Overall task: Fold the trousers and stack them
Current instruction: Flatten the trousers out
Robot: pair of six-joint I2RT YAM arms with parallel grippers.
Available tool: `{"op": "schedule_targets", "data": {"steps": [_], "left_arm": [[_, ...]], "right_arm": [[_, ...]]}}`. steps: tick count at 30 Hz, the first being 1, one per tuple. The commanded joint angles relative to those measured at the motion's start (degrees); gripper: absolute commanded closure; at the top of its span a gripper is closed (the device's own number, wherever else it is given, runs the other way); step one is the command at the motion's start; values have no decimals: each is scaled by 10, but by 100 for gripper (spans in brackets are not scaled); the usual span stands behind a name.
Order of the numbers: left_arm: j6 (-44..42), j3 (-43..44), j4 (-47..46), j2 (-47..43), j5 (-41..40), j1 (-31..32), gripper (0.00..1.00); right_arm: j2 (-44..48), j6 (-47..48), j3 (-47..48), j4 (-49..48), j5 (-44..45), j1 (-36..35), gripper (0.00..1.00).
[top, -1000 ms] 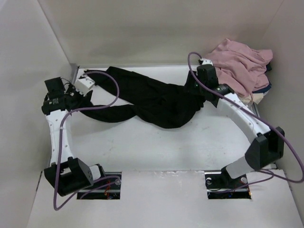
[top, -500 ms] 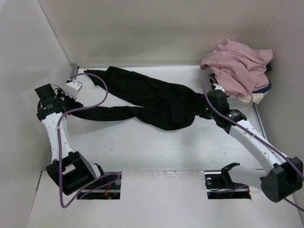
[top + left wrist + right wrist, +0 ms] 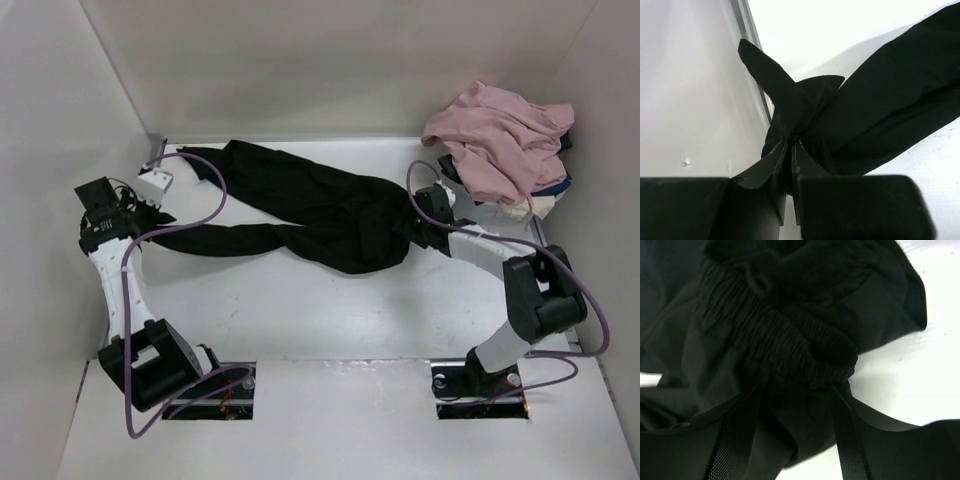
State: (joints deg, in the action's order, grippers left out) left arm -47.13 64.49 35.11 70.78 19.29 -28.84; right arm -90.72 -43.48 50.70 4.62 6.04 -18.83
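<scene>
Left gripper (image 3: 791, 144) is clamped on a leg end of the trousers (image 3: 320, 210), which sprawl unfolded across the far half of the table (image 3: 300, 320). Right gripper (image 3: 797, 390) has its jaws apart astride the waistband (no fold made, nothing stacked). No container shows; a pink garment (image 3: 500, 135) is heaped far right.

Nothing readable here, tbh. No legible text, label, brand, number or sign in any of the views, and that includes the trousers (image 3: 330, 215).
</scene>
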Motion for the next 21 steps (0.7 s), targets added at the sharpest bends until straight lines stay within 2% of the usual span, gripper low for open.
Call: {"op": "schedule_targets", "data": {"steps": [1,7,11,17,20,21], "left_arm": [[4,-8,-22,-29,10,-5,95],[5,-9,-20,-31,10,-16,95],[5,-7,-20,-30,10,-19,95],[6,-2,-22,-27,10,-21,95],[6,0,-22,-32,9,-29,95],[6,0,-22,-33,9,-35,95]], "right_arm": [[-3,-25,29,-19,-1,12,37],[62,-6,9,63,57,-5,29],[56,16,13,60,60,-6,24],[-60,18,70,17,-2,23,35],[-62,12,64,16,5,26,36],[-59,16,60,14,8,26,41]]}}
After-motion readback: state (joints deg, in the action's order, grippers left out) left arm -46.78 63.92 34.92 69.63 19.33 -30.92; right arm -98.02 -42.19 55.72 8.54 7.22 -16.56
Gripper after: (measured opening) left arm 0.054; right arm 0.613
